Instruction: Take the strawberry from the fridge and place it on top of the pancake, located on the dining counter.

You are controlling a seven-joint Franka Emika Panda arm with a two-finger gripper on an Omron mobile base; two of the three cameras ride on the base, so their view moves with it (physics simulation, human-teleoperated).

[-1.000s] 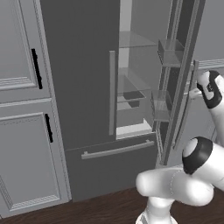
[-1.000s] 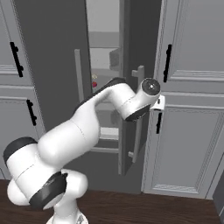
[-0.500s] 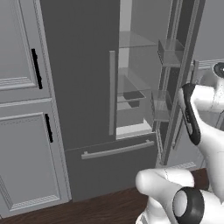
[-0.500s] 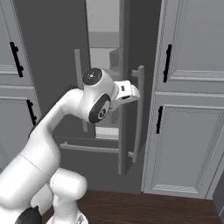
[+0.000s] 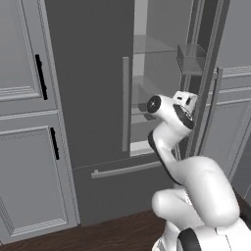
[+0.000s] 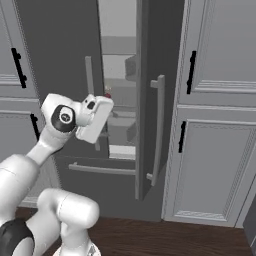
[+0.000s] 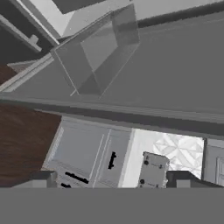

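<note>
Two dark fingertips stand at opposite ends of the hand view's bottom edge, so the tool is spread wide with nothing between its jaws. Much of each tip is cut off by the frame.

The fridge has its left door closed and its right door swung out. In the right base view that door shows almost edge-on, with its long bar handle facing the camera.

The strawberry is a tiny red speck on a shelf inside the fridge, at the narrow opening between the doors. It sits just past the top corner of the white arm, whose end covers part of the shelves below. From the left base view the arm's bent upper links block the lower interior, and the berry cannot be made out there.

A clear door bin fills the upper hand view, rolled at a slant. Below it lie dark wood floor, grey cabinet fronts with black handles, and a white marble-veined patch. Whether that patch is the dining tabletop cannot be told.
</note>
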